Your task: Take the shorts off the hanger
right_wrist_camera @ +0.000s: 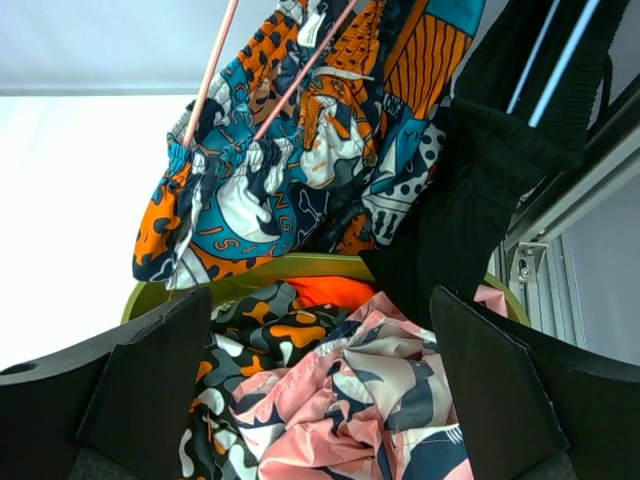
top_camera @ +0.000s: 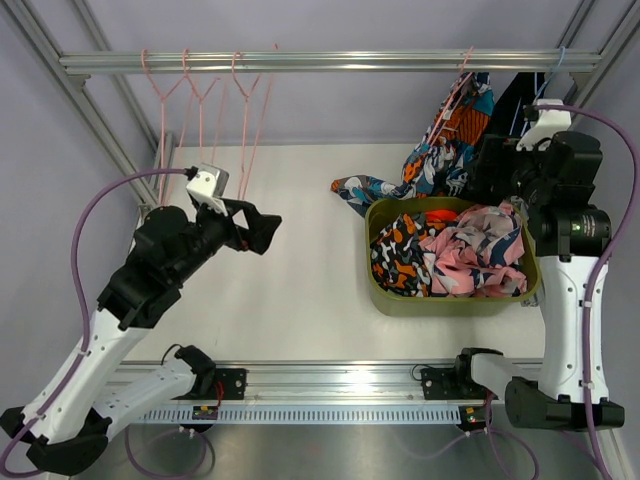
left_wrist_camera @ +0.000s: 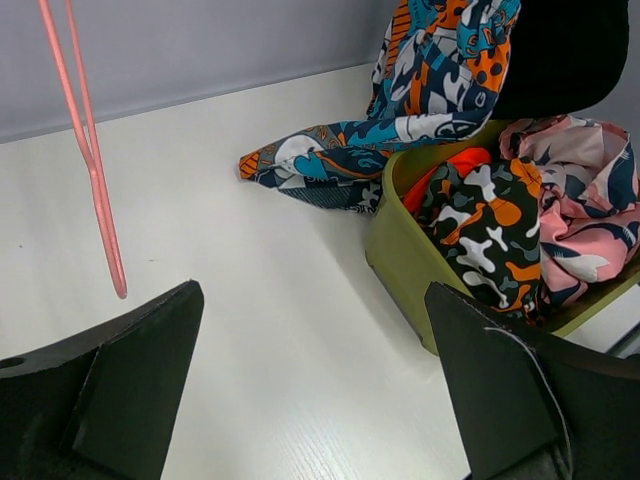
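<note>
Just beyond wide-spread right hand, teal-print shorts hanging, black shorts beside

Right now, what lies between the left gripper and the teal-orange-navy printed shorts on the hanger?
Only bare white tabletop, clearest in the left wrist view, separates the left gripper from the teal-orange-navy printed shorts.

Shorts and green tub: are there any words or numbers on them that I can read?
No text here can be read.
teal-orange print shorts: a few letter-like shapes in the pattern, too crumpled to read.
camouflage shorts, pink shorts, black shorts, green tub: no words or numbers show.
</note>
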Robot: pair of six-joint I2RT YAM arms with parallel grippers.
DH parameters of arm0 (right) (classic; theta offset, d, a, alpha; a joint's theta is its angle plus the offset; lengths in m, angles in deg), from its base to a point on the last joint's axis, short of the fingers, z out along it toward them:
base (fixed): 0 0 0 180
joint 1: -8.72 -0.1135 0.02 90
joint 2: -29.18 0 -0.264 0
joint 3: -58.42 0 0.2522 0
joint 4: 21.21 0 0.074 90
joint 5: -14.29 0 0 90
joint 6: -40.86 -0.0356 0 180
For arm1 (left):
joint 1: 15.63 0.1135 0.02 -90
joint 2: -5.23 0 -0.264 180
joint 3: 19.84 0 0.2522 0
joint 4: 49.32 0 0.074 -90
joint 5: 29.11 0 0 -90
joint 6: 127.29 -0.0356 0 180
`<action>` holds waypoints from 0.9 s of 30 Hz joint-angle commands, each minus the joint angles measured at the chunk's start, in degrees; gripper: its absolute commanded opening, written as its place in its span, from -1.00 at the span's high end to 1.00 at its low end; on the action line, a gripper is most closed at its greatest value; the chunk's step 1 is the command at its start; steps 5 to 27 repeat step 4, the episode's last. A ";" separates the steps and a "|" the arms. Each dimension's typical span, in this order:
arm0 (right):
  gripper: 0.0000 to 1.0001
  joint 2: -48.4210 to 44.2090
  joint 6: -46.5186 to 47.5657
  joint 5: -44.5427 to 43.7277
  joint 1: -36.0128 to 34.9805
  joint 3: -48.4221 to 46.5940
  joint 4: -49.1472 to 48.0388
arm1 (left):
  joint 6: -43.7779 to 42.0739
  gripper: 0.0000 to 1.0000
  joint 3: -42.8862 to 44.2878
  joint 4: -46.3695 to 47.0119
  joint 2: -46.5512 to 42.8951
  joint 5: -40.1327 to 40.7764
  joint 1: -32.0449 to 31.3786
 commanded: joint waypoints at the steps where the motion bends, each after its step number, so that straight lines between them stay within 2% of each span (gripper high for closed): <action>1: -0.99 -0.66 -1.89 -2.62 -0.39 -0.71 -1.23 | 0.80 -0.97 -0.87 1.38 -0.67 1.85 0.20; 27: -0.99 -1.18 -1.72 -2.89 -0.39 0.60 -2.01 | 0.63 -0.98 -1.31 1.73 -0.67 1.67 0.20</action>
